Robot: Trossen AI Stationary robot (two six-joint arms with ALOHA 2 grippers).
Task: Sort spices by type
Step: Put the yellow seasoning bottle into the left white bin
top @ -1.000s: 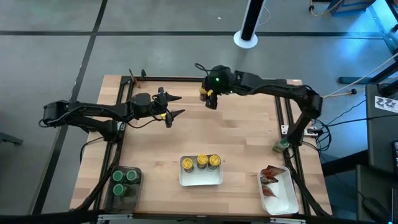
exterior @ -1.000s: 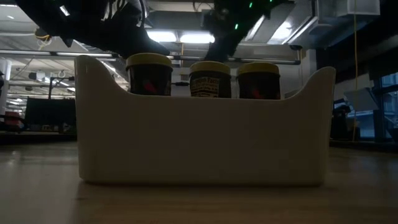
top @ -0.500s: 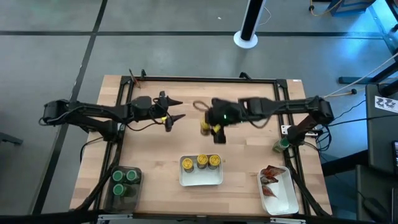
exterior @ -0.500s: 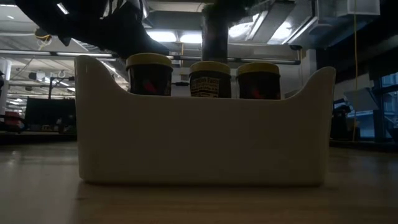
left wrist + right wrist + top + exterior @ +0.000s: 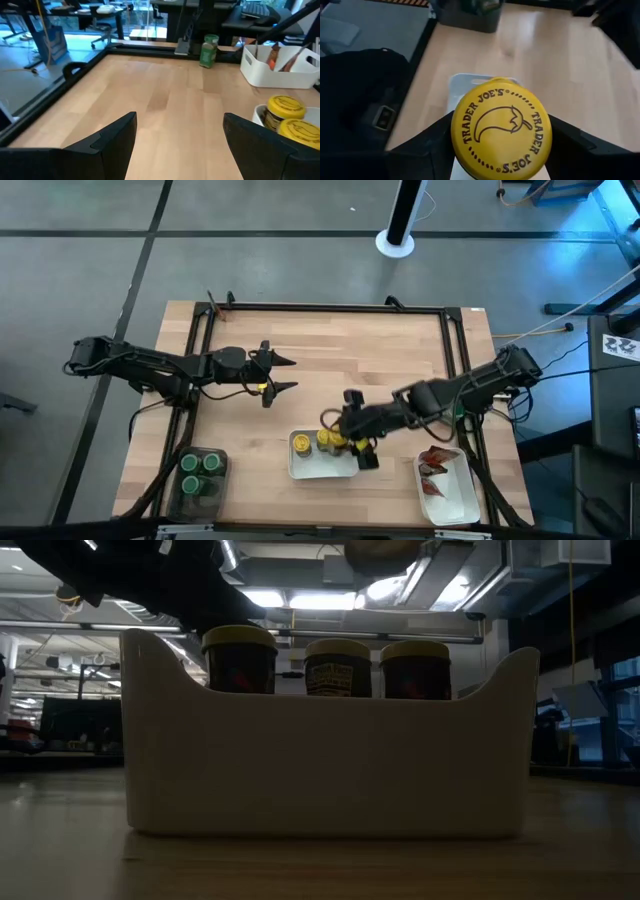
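Note:
My right gripper (image 5: 338, 438) is shut on a yellow-capped spice jar (image 5: 500, 127) and holds it over the white middle tray (image 5: 322, 468). Three more yellow-capped jars (image 5: 337, 665) stand upright in that tray. The held jar's bottom (image 5: 380, 550) shows above them in the low view. Green-capped jars (image 5: 200, 470) stand in the dark bin at the near left. Red-orange packets (image 5: 437, 465) lie in the white tray at the near right. My left gripper (image 5: 280, 375) hovers open over bare table left of centre, with nothing between its fingers (image 5: 115, 140). My right gripper pinches the jar by its sides just under the yellow cap (image 5: 465, 150), one finger on each side. The fingers slant down from the table's right. The jar is lifted clear, above the jars standing in the tray, with its cap toward the wrist camera.
A lone green-capped jar (image 5: 209, 50) stands at the table's right edge by the black frame rail. The packet tray (image 5: 280, 67) stands to the right of the middle tray's jars (image 5: 285, 107). Bare wood (image 5: 330, 340) spreads across the table's far half.
My right gripper has swung quickly from the table's far edge toward the near edge with the yellow-capped jar, which stays lifted, and now hangs over the middle tray. My left gripper has drifted a little toward the near edge, still open.

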